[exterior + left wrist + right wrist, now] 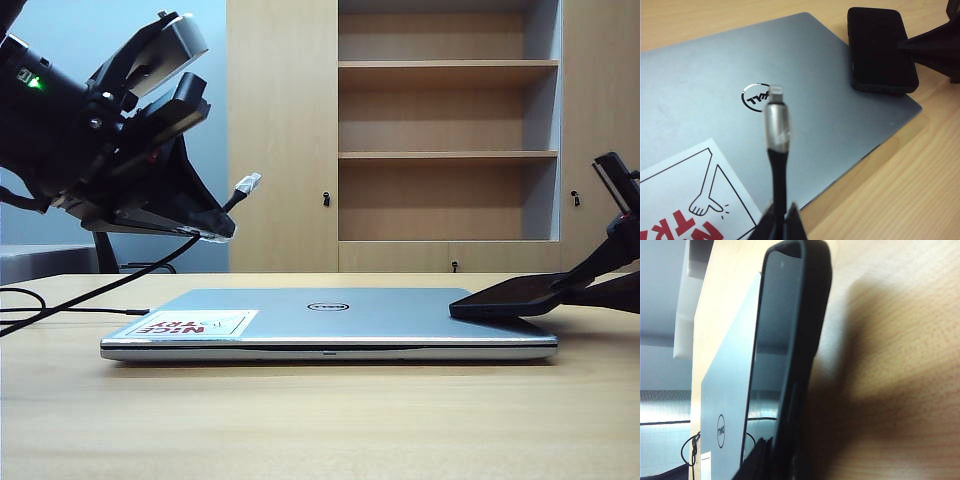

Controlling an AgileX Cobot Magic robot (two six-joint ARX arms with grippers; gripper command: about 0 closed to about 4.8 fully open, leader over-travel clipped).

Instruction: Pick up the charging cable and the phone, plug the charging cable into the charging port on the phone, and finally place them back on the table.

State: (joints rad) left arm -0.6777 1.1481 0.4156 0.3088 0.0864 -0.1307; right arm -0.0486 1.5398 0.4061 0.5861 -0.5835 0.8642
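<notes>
My left gripper (pixel 225 228) hangs above the laptop's left half, shut on the black charging cable (pixel 779 175). The cable's silver plug (pixel 777 120) sticks up out of the jaws and shows in the exterior view too (pixel 247 183). The black phone (pixel 505 297) lies with one end on the laptop's right corner. Its other end sits between the fingers of my right gripper (pixel 562 290), which are closed against it. The right wrist view shows the phone (pixel 785 340) edge-on, running away from the right gripper (pixel 780 462). I cannot make out the charging port.
A closed silver Dell laptop (pixel 330 320) with a red-lettered sticker (pixel 195 323) lies mid-table. The cable's cord (pixel 100 290) trails off left over the beige table (pixel 320 420). A tall wooden shelf cabinet (pixel 445 130) stands behind.
</notes>
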